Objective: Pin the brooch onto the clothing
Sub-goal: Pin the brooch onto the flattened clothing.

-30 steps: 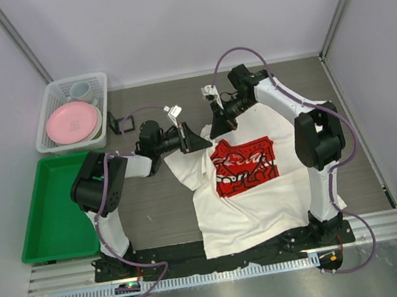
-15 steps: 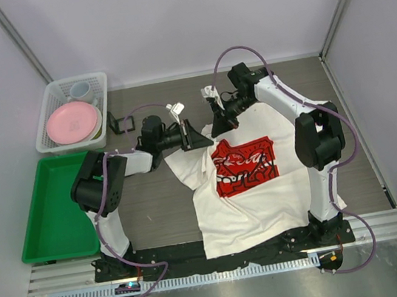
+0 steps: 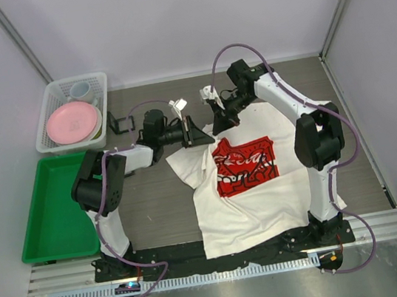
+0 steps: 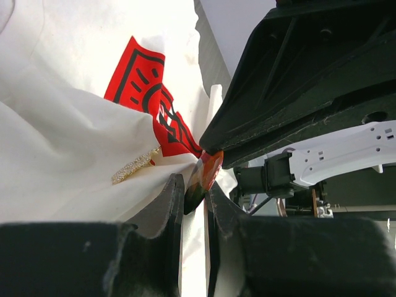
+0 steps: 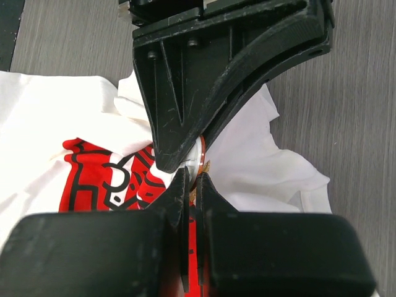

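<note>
The left fingers (image 4: 193, 185) are clamping almost fully shut on the brooch (image 4: 202, 176), gripping this small round red-and-dark disc by its edge. A glittering gold strip (image 4: 133, 167) is lying against the T-shirt (image 3: 267, 205) just beside it. The right fingers (image 5: 190, 179) are pinching nearly shut at the brooch's rim, where cloth is bunching at the upper edge of the red print (image 3: 244, 164). Whether they are holding cloth, brooch or both cannot be told.

The main risk is probably the thin edge grip. If the two crowded fingertips are pulling unevenly, the disc may twist free. The pin might also be catching only a loose fold, or both layers of the shirt.

Counting: one brooch, one T-shirt and two arms. At the table's (image 3: 154, 200) left are sitting one white basket (image 3: 51, 87) holding one pink plate (image 3: 73, 122) and one cup (image 3: 80, 89), and one green tray (image 3: 51, 215).
</note>
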Motion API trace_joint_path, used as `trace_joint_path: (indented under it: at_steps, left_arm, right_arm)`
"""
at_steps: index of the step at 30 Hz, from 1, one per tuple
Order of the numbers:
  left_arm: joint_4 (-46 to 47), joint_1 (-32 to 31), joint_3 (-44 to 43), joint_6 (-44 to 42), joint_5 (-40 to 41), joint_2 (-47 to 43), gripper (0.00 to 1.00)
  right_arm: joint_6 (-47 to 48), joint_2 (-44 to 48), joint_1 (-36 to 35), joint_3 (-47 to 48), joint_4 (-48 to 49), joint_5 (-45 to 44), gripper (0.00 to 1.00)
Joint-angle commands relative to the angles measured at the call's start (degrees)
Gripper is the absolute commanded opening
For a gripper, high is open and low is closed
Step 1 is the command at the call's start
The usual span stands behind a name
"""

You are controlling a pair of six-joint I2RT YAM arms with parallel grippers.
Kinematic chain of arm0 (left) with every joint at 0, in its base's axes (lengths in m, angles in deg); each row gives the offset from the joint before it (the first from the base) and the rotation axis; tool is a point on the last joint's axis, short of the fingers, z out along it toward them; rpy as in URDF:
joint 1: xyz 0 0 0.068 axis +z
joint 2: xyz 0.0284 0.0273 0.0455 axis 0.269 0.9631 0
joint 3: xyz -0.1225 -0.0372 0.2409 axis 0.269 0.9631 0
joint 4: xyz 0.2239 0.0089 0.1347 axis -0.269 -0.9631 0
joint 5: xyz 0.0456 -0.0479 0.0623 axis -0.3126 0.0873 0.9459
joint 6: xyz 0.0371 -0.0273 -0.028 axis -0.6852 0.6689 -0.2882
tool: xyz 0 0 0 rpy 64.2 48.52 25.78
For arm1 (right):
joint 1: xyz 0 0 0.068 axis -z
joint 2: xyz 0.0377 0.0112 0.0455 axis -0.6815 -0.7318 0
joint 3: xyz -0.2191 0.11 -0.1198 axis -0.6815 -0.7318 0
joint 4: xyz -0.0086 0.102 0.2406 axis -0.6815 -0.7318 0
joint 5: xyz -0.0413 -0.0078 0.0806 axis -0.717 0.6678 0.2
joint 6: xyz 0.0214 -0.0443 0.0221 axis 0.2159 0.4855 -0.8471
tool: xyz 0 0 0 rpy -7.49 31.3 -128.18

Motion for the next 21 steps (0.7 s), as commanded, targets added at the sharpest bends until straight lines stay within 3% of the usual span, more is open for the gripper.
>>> trace_joint_path:
  at_steps: [1, 10, 21]
  left_arm:
    - [-5.3, 1.5, -2.6, 0.6, 12.0, 3.0, 0.0]
    - [-7.0, 1.4, -3.6, 0.4, 11.2, 3.2, 0.0]
    - [-7.4, 1.4, -3.5, 0.9, 11.4, 3.8, 0.0]
  right_arm:
    - [4.3, 1.8, -5.3, 4.4, -14.6, 15.0, 0.01]
    - [10.3, -2.3, -6.2, 9.4, -22.6, 16.2, 0.01]
    - [10.1, -2.3, -6.5, 9.7, -22.4, 16.2, 0.01]
